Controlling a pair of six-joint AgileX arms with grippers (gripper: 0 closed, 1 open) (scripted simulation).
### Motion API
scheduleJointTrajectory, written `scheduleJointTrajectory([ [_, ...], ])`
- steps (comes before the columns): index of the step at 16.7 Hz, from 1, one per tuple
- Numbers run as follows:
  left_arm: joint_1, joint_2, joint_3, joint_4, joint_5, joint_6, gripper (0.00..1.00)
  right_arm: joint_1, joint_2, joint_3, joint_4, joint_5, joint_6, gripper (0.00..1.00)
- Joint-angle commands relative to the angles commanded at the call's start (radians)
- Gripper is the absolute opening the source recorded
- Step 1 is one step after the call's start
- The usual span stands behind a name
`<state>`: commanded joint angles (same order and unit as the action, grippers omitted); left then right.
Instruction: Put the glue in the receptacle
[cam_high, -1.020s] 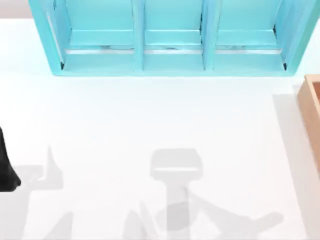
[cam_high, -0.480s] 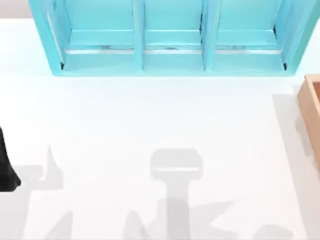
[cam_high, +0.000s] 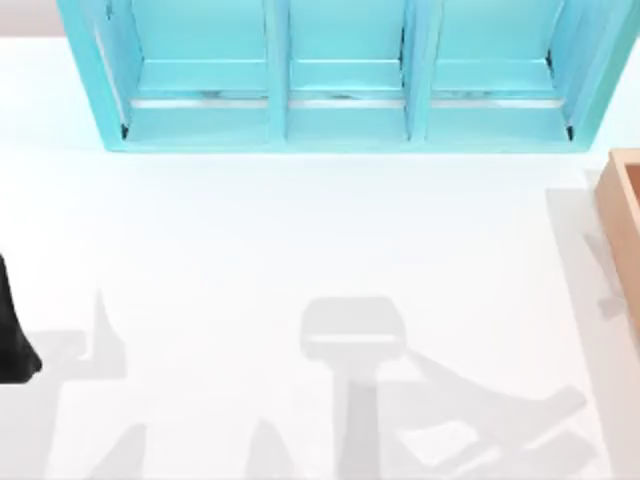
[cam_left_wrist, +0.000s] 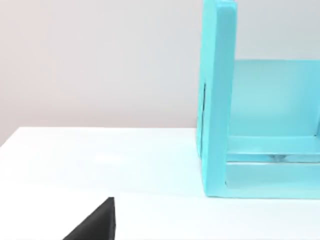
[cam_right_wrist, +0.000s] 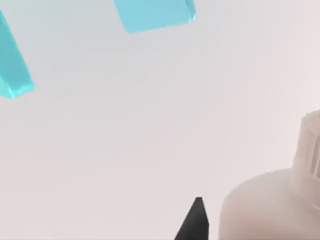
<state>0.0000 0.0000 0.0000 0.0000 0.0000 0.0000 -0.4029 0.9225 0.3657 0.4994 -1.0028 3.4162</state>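
The glue (cam_right_wrist: 270, 205) looms close in the right wrist view, showing its white shoulder and ribbed neck, well above the white table. My right gripper (cam_right_wrist: 222, 225) is shut on it, and one black fingertip (cam_right_wrist: 197, 222) shows beside the bottle. The cap is out of frame. The receptacle (cam_high: 622, 225), a light tan wooden box, is cut off at the right edge of the top view. My left gripper (cam_high: 12, 335) stays parked at the left edge as a dark shape, and a black part of it (cam_left_wrist: 95, 225) shows in the left wrist view.
A large turquoise three-compartment shelf unit (cam_high: 345, 120) stands along the back of the table; its end wall (cam_left_wrist: 217, 100) shows in the left wrist view. Grey arm shadows (cam_high: 480, 410) lie across the white table's front and reach toward the tan box.
The right arm's shadow has swung across the table's front right and now stretches toward the tan box, with a new shadow beside the box. The left arm has not moved.
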Motion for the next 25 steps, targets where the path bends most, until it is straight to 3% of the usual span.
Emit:
scheduleJointTrajectory([
  [7,0.0,0.0,0.0,0.0,0.0,0.0,1.0,-0.128,0.429,0.087,0.178,-0.292,1.063,0.0],
  [14,0.0,0.0,0.0,0.0,0.0,0.0,1.0,-0.266,0.817,0.161,0.368,-0.478,1.917,0.0],
  [19,0.0,0.0,0.0,0.0,0.0,0.0,1.0,-0.351,1.023,0.195,0.481,-0.535,2.302,0.0],
  [25,0.0,0.0,0.0,0.0,0.0,0.0,1.0,-0.396,1.118,0.21,0.539,-0.551,2.445,0.0],
])
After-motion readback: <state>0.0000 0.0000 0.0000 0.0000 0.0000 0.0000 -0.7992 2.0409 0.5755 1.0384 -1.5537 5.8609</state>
